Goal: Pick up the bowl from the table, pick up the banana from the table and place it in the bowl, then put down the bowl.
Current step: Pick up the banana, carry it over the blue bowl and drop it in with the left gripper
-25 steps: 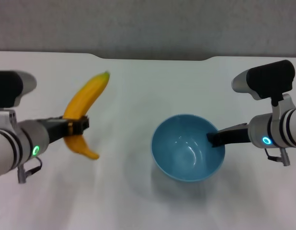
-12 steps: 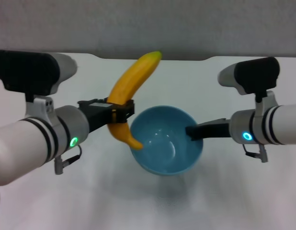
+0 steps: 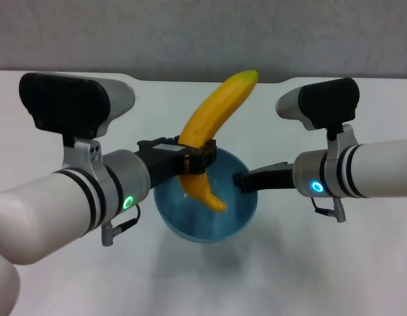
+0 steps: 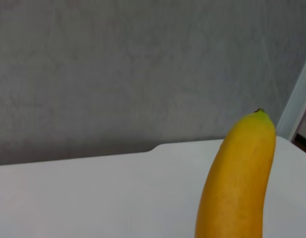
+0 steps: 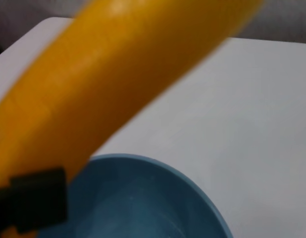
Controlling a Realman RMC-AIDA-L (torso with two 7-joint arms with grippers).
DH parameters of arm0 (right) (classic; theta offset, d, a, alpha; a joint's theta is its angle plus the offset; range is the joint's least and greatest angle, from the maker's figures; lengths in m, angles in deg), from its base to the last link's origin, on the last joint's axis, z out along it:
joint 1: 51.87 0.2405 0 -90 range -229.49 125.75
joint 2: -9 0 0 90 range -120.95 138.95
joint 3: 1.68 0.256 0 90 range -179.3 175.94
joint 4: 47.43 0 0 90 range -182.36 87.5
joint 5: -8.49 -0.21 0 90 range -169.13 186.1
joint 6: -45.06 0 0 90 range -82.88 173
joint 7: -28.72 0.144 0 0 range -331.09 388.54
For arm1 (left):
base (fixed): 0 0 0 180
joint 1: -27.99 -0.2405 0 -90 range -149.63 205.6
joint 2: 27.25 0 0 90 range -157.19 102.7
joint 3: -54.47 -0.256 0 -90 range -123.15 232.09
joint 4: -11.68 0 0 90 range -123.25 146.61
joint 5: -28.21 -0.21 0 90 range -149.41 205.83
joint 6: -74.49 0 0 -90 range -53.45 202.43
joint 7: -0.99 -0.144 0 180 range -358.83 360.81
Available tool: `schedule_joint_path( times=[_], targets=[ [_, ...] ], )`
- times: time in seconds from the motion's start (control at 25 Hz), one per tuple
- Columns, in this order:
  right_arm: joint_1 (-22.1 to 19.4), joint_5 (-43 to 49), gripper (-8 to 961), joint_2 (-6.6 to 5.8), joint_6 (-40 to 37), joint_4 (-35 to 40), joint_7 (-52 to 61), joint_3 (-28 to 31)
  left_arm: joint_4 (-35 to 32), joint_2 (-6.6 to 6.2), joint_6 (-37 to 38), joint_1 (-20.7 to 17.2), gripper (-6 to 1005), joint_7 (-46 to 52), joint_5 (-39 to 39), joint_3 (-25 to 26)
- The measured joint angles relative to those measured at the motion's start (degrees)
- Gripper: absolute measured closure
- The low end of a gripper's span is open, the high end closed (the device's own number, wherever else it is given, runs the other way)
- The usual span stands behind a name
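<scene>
Left gripper [image 3: 193,158] clamps my smooth curved banana [image 3: 213,128] over the glossy round bowl [image 3: 184,220]; right gripper [image 3: 242,181] pinches its rim.

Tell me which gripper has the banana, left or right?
The left gripper: it is clamped around the banana mid-length, its lower end over the bowl. The right gripper grips the bowl's rim instead.

Soft even light, faint shadows, banana [image 5: 118,74] blurred close-up.
</scene>
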Motion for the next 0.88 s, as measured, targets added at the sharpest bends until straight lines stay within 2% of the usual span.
schedule_joint_path(
  times=[0.36,0.6,0.88],
  targets=[
    [0.1,0.0,920,-0.02,0.1,-1.8,0.0,-0.5,-3.3,-0.02,-1.5,1.2,434,0.0,0.3,-1.2],
    [0.0,0.0,920,-0.02,0.1,-2.0,0.0,-0.6,-7.4,0.02,-1.3,3.6,428,0.0,0.5,-1.3],
    [0.0,0.0,920,-0.02,0.2,-1.7,0.0,-0.7,-7.9,-0.05,-2.0,3.8,422,0.0,0.4,-1.8]
  ],
)
